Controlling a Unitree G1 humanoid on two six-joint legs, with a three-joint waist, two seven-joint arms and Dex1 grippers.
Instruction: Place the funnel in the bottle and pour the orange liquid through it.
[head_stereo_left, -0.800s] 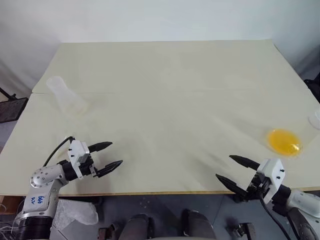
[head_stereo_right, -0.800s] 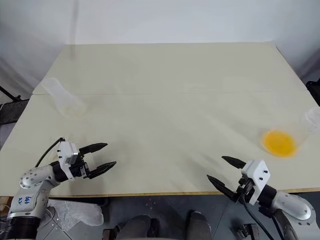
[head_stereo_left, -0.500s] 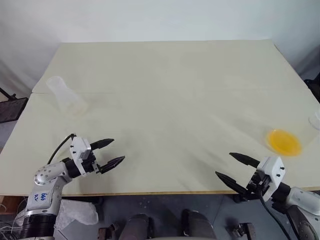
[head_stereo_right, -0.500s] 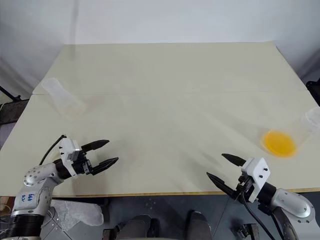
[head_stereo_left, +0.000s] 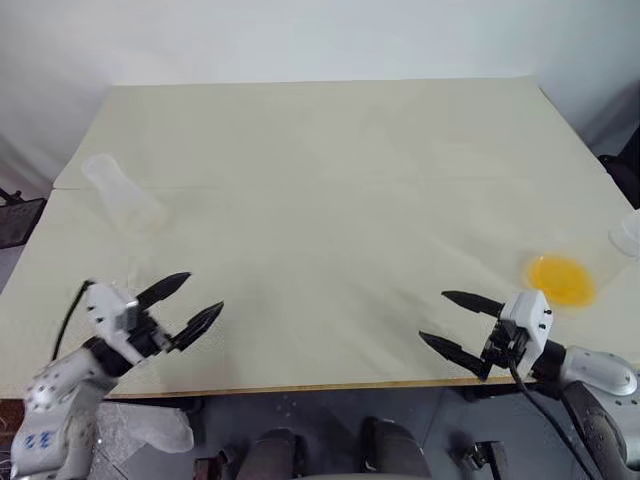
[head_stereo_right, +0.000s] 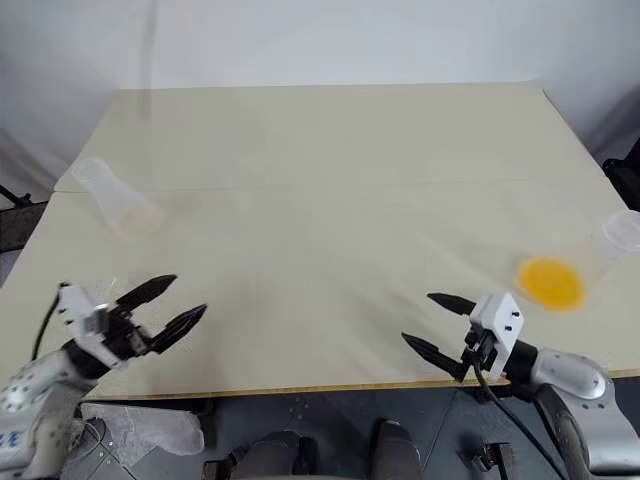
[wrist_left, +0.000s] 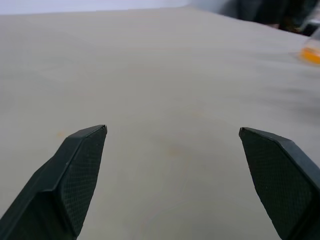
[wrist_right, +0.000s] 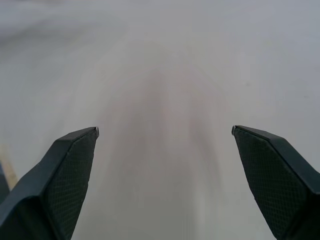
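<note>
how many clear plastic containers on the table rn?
3, maybe more hidden. Bottle on the table's far-left side. Low container with the orange liquid on the right side. A third clear piece at the right edge beside it, cropped.

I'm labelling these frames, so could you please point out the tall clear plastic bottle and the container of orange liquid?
Tall clear colourless plastic bottle (head_stereo_left: 122, 198): left eye view, middle of its side wall.
Low clear container of bright orange liquid (head_stereo_left: 560, 279): left eye view, centre of the orange pool.
</note>
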